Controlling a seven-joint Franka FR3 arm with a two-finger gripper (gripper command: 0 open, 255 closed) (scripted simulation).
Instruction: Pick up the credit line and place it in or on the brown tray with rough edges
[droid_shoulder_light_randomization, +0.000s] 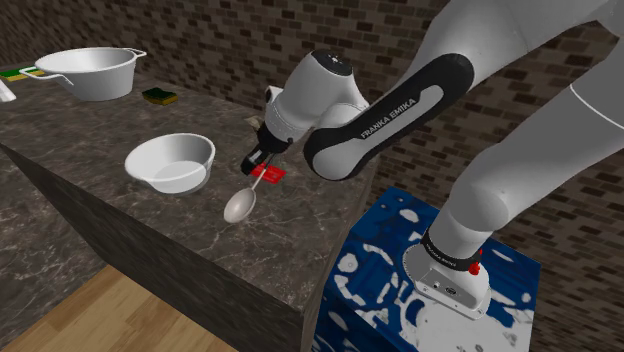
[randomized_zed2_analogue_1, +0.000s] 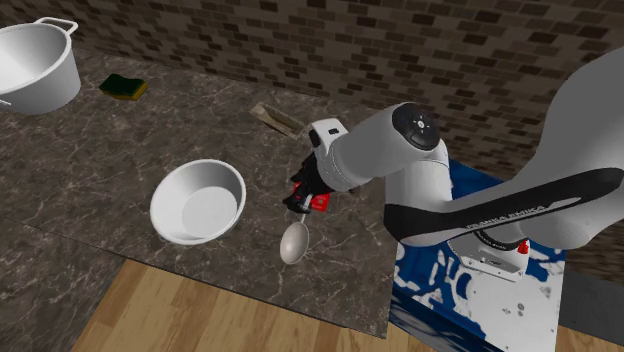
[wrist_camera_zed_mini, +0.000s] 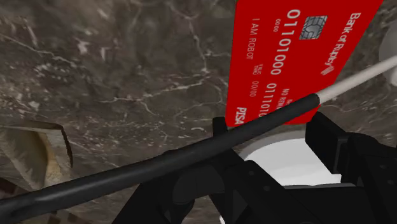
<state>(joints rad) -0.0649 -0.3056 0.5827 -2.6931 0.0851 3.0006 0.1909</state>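
The credit line is a red bank card (wrist_camera_zed_mini: 289, 57) with a chip and white digits, lying flat on the dark marble counter (droid_shoulder_light_randomization: 120, 125). It shows as a small red patch (droid_shoulder_light_randomization: 270, 176) (randomized_zed2_analogue_1: 318, 203) under the hand. My black gripper (droid_shoulder_light_randomization: 261, 160) (randomized_zed2_analogue_1: 303, 195) (wrist_camera_zed_mini: 273, 130) is low over the card's near end, open, with its fingers (wrist_camera_zed_mini: 331, 137) apart on either side. The brown tray with rough edges (randomized_zed2_analogue_1: 277, 118) (wrist_camera_zed_mini: 32, 149) lies further back on the counter, close to the brick wall.
A spoon (droid_shoulder_light_randomization: 240, 205) (randomized_zed2_analogue_1: 295, 241) hangs caught on my gripper, its handle (wrist_camera_zed_mini: 356, 81) lying across the fingers. A white bowl (droid_shoulder_light_randomization: 170, 162) (randomized_zed2_analogue_1: 198, 201) sits close by. A white pot (droid_shoulder_light_randomization: 90, 70) and a green-yellow sponge (droid_shoulder_light_randomization: 158, 96) stand further off. The counter edge (droid_shoulder_light_randomization: 200, 250) drops to a wooden floor.
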